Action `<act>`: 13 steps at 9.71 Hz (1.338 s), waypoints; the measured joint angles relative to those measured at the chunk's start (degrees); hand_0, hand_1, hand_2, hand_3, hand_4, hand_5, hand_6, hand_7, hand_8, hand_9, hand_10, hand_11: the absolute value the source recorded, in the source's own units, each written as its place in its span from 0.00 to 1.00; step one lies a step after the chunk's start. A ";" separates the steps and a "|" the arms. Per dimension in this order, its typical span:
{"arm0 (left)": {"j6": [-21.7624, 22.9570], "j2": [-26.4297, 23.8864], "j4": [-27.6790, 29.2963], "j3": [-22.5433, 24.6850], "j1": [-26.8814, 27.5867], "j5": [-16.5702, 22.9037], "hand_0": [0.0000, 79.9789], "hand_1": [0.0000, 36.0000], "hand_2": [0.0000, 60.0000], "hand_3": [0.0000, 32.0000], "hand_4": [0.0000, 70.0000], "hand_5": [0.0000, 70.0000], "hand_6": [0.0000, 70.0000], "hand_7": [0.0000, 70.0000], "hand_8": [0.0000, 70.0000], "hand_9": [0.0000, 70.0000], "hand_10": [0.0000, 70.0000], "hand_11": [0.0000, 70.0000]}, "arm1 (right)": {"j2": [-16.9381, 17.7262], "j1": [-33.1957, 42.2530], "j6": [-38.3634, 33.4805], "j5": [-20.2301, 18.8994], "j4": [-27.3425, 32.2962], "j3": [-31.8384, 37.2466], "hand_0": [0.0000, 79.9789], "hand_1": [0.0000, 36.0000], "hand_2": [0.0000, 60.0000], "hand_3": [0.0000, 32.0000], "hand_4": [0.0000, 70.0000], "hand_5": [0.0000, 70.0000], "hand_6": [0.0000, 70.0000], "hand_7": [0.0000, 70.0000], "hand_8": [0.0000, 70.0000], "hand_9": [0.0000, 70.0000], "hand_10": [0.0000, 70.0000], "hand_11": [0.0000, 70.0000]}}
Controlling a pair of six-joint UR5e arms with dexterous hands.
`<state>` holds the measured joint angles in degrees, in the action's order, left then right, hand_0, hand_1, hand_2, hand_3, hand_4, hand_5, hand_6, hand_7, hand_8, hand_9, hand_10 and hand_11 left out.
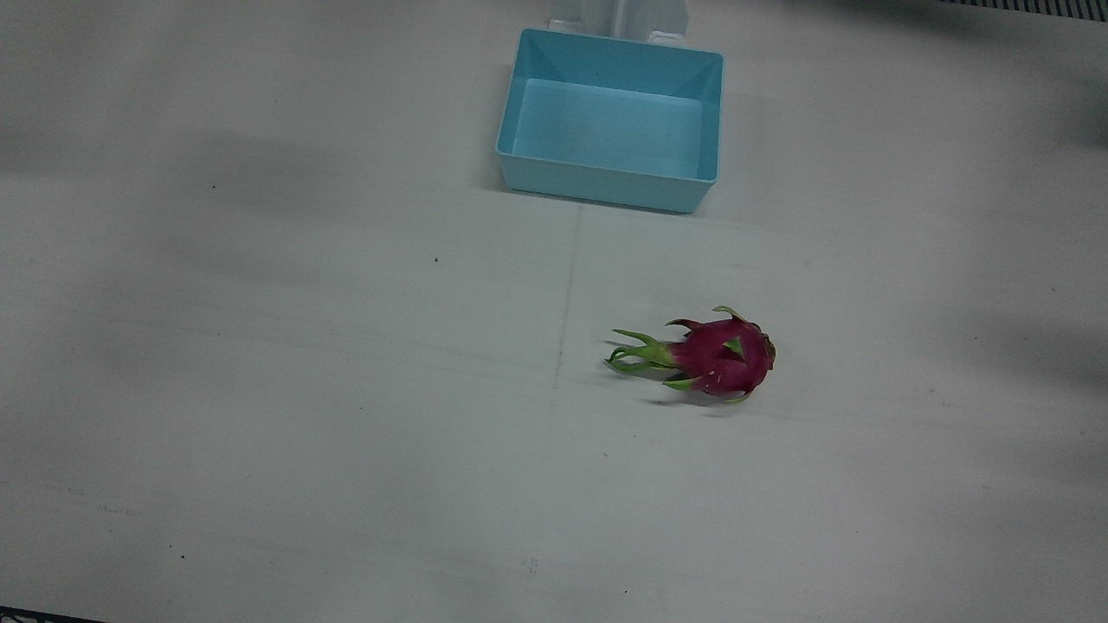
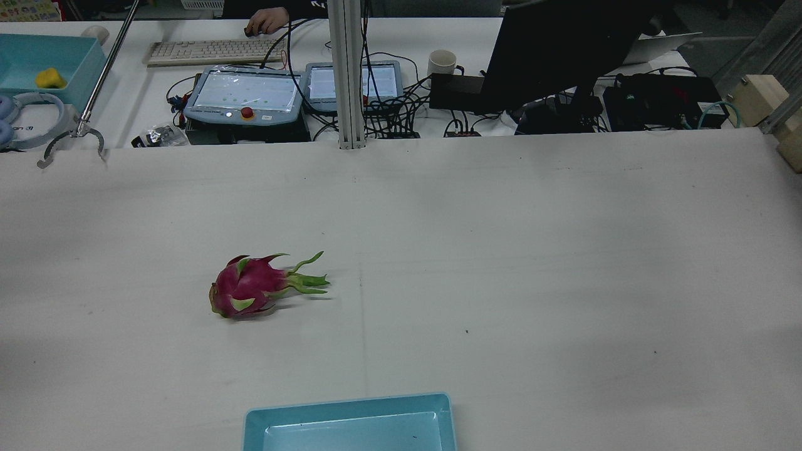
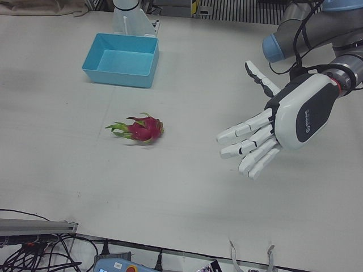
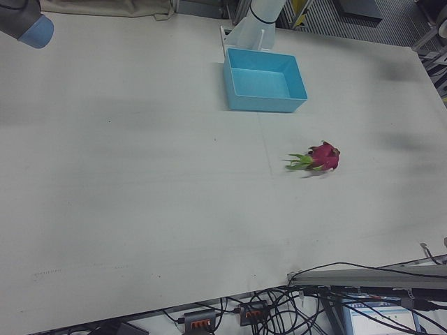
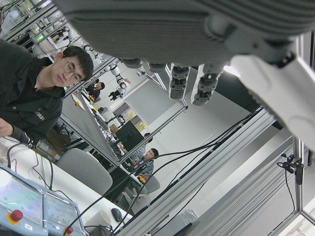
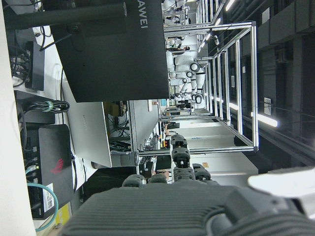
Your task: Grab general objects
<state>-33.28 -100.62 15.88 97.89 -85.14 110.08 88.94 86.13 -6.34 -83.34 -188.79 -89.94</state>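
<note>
A magenta dragon fruit (image 1: 723, 355) with green scales lies on its side on the white table, a little toward my left arm's half. It also shows in the rear view (image 2: 247, 285), the left-front view (image 3: 142, 128) and the right-front view (image 4: 323, 157). My left hand (image 3: 278, 122) is open and empty, fingers spread, raised above the table well to the side of the fruit and apart from it. Its fingers (image 5: 179, 81) show in the left hand view. My right hand (image 6: 172, 196) shows only in its own view, with fingers apart and holding nothing.
An empty light-blue bin (image 1: 606, 182) stands at the robot's edge of the table, between the pedestals; it also shows in the left-front view (image 3: 116, 76). Across the far edge is a desk with a keyboard (image 2: 213, 51), teach pendants (image 2: 244, 94) and a monitor (image 2: 564, 50).
</note>
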 measured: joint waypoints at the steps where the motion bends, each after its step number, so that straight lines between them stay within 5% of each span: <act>1: -1.39 1.43 -0.35 2.10 -0.86 0.15 0.69 0.51 0.00 0.00 0.26 0.13 0.10 0.30 0.00 0.04 0.00 0.00 | 0.00 0.00 0.01 0.01 0.00 -0.02 0.00 0.00 0.00 0.00 0.00 0.00 0.00 0.00 0.00 0.00 0.00 0.00; 4: -12.92 3.25 -7.48 8.01 -1.35 2.92 0.72 0.64 0.06 0.00 0.22 0.13 0.06 0.26 0.00 0.03 0.00 0.00 | 0.00 0.00 -0.03 0.02 0.00 -0.05 0.00 0.00 0.00 0.00 0.00 0.00 0.00 0.00 0.00 0.00 0.00 0.00; 7: -26.79 3.37 -17.89 12.99 5.06 3.40 0.74 0.70 0.13 0.00 0.19 0.13 0.04 0.24 0.00 0.03 0.00 0.00 | 0.00 0.00 -0.07 -0.05 0.00 0.01 0.00 0.00 0.00 0.00 0.00 0.00 0.00 0.00 0.00 0.00 0.00 0.00; 9: -34.26 3.14 -22.48 14.15 13.07 -0.17 0.74 0.79 0.25 0.00 0.10 0.11 0.00 0.20 0.00 0.02 0.00 0.00 | 0.00 0.00 -0.07 -0.01 0.00 -0.02 0.00 0.00 0.00 0.00 0.00 0.00 0.00 0.00 0.00 0.00 0.00 0.00; 13: -43.52 2.87 -26.49 14.20 27.13 -9.42 0.69 0.65 0.13 0.00 0.00 0.04 0.00 0.15 0.00 0.01 0.00 0.00 | 0.00 0.01 -0.07 0.02 0.00 -0.05 0.00 0.00 0.00 0.00 0.00 0.00 0.00 0.00 0.00 0.00 0.00 0.00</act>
<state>-76.79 -97.75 -10.61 112.09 -58.01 100.66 88.95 86.13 -6.42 -83.32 -188.79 -90.00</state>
